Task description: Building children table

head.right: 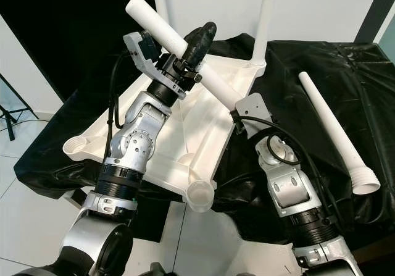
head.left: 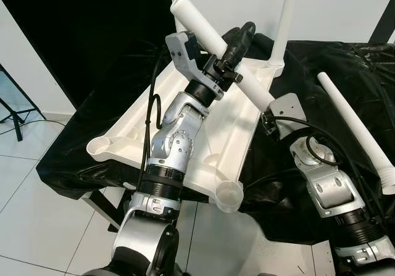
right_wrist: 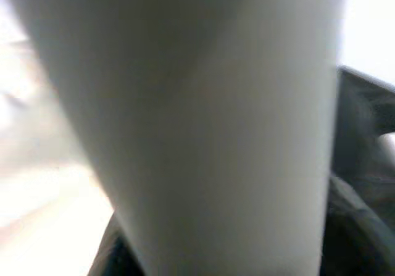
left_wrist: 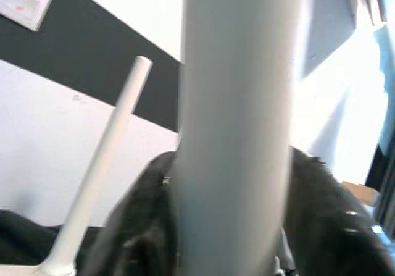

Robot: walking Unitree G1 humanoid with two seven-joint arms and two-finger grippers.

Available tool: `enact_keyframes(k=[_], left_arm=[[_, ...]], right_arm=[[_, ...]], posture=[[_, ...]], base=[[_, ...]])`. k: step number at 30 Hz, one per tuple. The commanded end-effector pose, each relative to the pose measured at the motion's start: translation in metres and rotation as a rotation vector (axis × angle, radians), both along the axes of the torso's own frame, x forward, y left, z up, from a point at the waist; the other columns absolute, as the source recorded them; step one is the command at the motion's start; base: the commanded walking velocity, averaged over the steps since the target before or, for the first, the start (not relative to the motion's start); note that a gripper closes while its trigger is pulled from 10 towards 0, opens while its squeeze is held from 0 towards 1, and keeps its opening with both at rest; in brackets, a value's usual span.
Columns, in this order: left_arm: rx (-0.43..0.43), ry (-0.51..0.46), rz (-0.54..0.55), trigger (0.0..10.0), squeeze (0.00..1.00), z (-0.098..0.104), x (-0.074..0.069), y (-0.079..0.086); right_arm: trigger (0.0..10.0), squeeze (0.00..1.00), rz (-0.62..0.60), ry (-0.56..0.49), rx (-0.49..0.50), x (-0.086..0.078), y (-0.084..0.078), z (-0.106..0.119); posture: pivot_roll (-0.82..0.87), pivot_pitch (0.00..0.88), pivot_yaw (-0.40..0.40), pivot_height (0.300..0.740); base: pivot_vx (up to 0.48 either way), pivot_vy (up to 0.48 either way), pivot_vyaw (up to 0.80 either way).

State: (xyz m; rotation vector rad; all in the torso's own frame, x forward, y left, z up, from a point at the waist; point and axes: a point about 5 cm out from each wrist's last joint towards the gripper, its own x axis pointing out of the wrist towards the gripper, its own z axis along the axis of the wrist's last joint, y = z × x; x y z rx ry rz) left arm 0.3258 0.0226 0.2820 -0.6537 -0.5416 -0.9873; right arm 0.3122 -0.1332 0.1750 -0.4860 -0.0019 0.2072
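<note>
White tiled floor (head.left: pixel 37 220) surrounded a bench draped in black cloth (head.left: pixel 92 146), with a dark doorway behind. On the cloth lay the upturned white tabletop (head.left: pixel 234 128), underside up, its near corner overhanging the bench edge. Two legs already stood upright in the far sockets, one at the far right corner (head.left: pixel 282 23); the two near corner sockets (head.left: pixel 229 196) remained vacant, so assembly was judged roughly half complete. A third leg (head.left: pixel 216 44) was held aslant above the tabletop, the left gripper (head.left: pixel 229 57) clenched around its middle and the right gripper (head.left: pixel 266 112) apparently clasping its lower end, though its fingers were obscured. A fourth leg (head.left: pixel 358 128) lay loose on the cloth to the right, well apart. Room over the near sockets appeared open; the standing legs crowded the far side.
</note>
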Motion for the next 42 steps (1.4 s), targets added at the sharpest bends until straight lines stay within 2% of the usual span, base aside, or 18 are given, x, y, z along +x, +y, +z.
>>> enact_keyframes(k=[1, 12, 14, 16, 17, 19, 20, 21, 23, 24, 25, 26, 30, 31, 32, 33, 41, 42], left_arm=[[-0.037, -0.018, -0.032, 10.0, 1.0, 0.003, -0.005, -0.007], [-0.023, 0.011, 0.008, 10.0, 1.0, 0.001, -0.002, -0.01], [-0.002, 0.036, 0.057, 10.0, 1.0, 0.0, 0.002, -0.01], [-0.002, 0.036, 0.057, 10.0, 1.0, 0.0, 0.002, -0.01], [0.006, 0.042, 0.072, 10.0, 1.0, 0.0, 0.004, -0.008], [0.006, 0.042, 0.072, 10.0, 1.0, 0.0, 0.004, -0.008], [0.009, 0.045, 0.08, 10.0, 0.99, 0.0, 0.005, -0.006], [0.009, 0.045, 0.08, 10.0, 0.99, 0.0, 0.005, -0.006], [0.009, 0.05, 0.081, 10.0, 0.93, 0.0, 0.005, -0.006], [0.009, 0.052, 0.078, 10.0, 0.73, 0.0, 0.005, -0.007], [0.009, 0.052, 0.078, 10.0, 0.73, 0.0, 0.005, -0.007], [0.012, 0.054, 0.075, 10.0, 0.42, -0.001, 0.004, -0.007], [0.014, 0.055, 0.074, 10.0, 0.38, -0.001, 0.004, -0.007], [0.009, 0.053, 0.063, 3.1, 0.3, -0.001, 0.004, -0.007], [0.009, 0.053, 0.063, 3.1, 0.3, -0.001, 0.004, -0.007], [-0.002, 0.037, 0.042, 0.0, 0.3, 0.0, 0.002, -0.008], [-0.021, 0.007, 0.003, 0.0, 0.3, 0.003, -0.002, -0.011], [-0.022, 0.005, 0.001, 0.0, 0.3, 0.003, -0.002, -0.01]], right_arm=[[0.0, 0.0, -0.013, -0.024, 0.002, 0.0, -0.001, 0.004], [0.0, 0.0, -0.162, -0.18, -0.031, 0.0, 0.008, 0.008], [0.0, 0.0, -0.217, -0.273, -0.091, -0.006, 0.012, 0.005], [0.0, 0.0, -0.217, -0.273, -0.091, -0.006, 0.012, 0.005], [0.0, 0.0, -0.241, -0.37, -0.18, -0.009, 0.013, 0.004], [0.0, 0.0, -0.241, -0.37, -0.18, -0.009, 0.013, 0.004], [0.0, 0.0, -0.276, -0.448, -0.245, -0.011, 0.01, -0.001], [0.0, 0.0, -0.276, -0.448, -0.245, -0.011, 0.01, -0.001], [0.0, 0.0, -0.328, -0.497, -0.3, -0.014, 0.005, -0.014], [0.0, 0.0, -0.381, -0.513, -0.313, -0.017, -0.002, -0.027], [0.0, 0.0, -0.381, -0.513, -0.313, -0.017, -0.002, -0.027], [0.0, 0.0, -0.429, -0.531, -0.305, -0.022, -0.005, -0.035], [0.0, 0.0, -0.456, -0.548, -0.29, -0.025, -0.006, -0.037], [0.0, 0.0, -0.465, -0.565, -0.272, -0.028, -0.003, -0.037], [0.0, 0.0, -0.465, -0.565, -0.272, -0.028, -0.003, -0.037], [0.0, 0.0, -0.466, -0.582, -0.26, -0.028, 0.0, -0.036], [0.0, 0.0, -0.471, -0.622, -0.248, -0.025, 0.004, -0.032], [1.1, 0.0, -0.465, -0.629, -0.249, -0.023, 0.005, -0.033]], posture=[[-0.15, 0.002, 0.073, 0.74], [-0.15, 0.006, 0.071, 0.74], [-0.14, 0.0, 0.074, 0.74], [-0.14, 0.0, 0.074, 0.74], [-0.14, 0.0, 0.072, 0.74], [-0.14, 0.0, 0.072, 0.74], [-0.14, 0.0, 0.076, 0.74], [-0.14, 0.0, 0.076, 0.74], [-0.13, 0.0, 0.079, 0.74], [-0.13, 0.0, 0.082, 0.74], [-0.13, 0.0, 0.082, 0.74], [-0.14, 0.0, 0.086, 0.74], [-0.14, 0.0, 0.088, 0.74], [-0.14, 0.0, 0.095, 0.74], [-0.14, 0.0, 0.095, 0.74], [-0.15, 0.0, 0.099, 0.74], [-0.15, 0.0, 0.098, 0.74], [-0.14, 0.0, 0.095, 0.74]], base=[[0.0, 0.0, 0.0], [0.0, 0.0, 0.0], [0.0, 0.0, 0.0], [0.0, 0.0, 0.0], [0.0, 0.0, 0.0], [0.0, 0.0, 0.0], [0.0, 0.0, 0.0], [0.0, 0.0, 0.0], [0.0, 0.0, 0.0], [0.0, 0.0, 0.0], [0.0, 0.0, 0.0], [0.0, 0.0, 0.0], [0.0, 0.0, 0.0], [0.0, 0.0, 0.0], [0.0, 0.0, 0.0], [0.0, 0.0, 0.0], [0.0, 0.0, 0.0], [0.0, 0.0, 0.0]])
